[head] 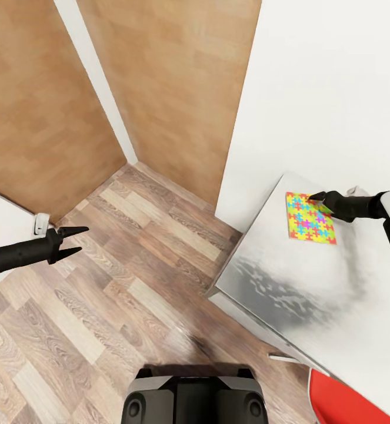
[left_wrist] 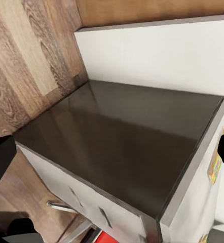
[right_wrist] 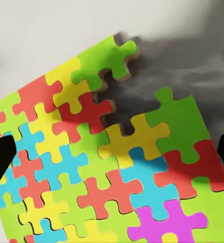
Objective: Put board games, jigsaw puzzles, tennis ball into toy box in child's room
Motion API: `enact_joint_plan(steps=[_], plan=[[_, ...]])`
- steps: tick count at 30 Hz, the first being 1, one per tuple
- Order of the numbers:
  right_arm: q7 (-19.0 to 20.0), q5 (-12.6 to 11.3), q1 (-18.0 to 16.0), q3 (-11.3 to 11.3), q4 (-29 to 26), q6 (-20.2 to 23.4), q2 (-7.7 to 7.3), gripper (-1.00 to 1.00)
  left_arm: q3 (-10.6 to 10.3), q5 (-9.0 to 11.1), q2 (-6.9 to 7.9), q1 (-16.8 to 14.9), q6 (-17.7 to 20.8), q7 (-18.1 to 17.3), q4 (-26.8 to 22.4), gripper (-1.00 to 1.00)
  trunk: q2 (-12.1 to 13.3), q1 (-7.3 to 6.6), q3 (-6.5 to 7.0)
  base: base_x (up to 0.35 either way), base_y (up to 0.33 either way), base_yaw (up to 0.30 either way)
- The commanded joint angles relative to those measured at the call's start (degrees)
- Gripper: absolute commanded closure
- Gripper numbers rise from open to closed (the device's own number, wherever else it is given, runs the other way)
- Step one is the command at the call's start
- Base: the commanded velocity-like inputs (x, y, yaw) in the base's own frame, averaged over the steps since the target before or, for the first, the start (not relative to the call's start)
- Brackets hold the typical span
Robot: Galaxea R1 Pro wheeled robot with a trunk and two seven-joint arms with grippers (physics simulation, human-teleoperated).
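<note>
Here right claw hovers wide over jigsaw puzzle; left claw wide, empty

A jigsaw puzzle lies flat on the table at the robot's right, near the wall behind it, with plank floor to the table's left.

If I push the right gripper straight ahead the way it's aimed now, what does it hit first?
Most likely the jigsaw puzzle: the right gripper hangs over its far edge on the table, and its wrist view looks straight onto the pieces between open fingers. How much gap remains above it is unclear.
</note>
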Motion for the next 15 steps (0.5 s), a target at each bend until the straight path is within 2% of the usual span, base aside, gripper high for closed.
enact_joint_plan(steps=[1,10,15], plan=[[-0.54,-0.62,-0.03,0.22,-0.06,0.01,-0.10,-1.00,0.02,0.53,0.00,-0.06,0.22,0.54,-0.02,-1.00,-0.09,0.03,-0.08,0.000,0.000,0.115],[-0.54,-0.63,-0.03,0.20,-0.33,0.01,-0.19,-1.00,0.04,0.54,0.00,-0.08,0.22,0.52,-0.02,-1.00,-0.09,0.03,-0.08,-0.006,0.005,0.045],[-0.54,-0.63,-0.03,0.20,-0.42,0.03,-0.24,-1.00,0.06,0.54,0.00,-0.08,0.26,0.45,-0.02,-1.00,-0.09,0.03,-0.08,-0.122,0.084,0.010]])
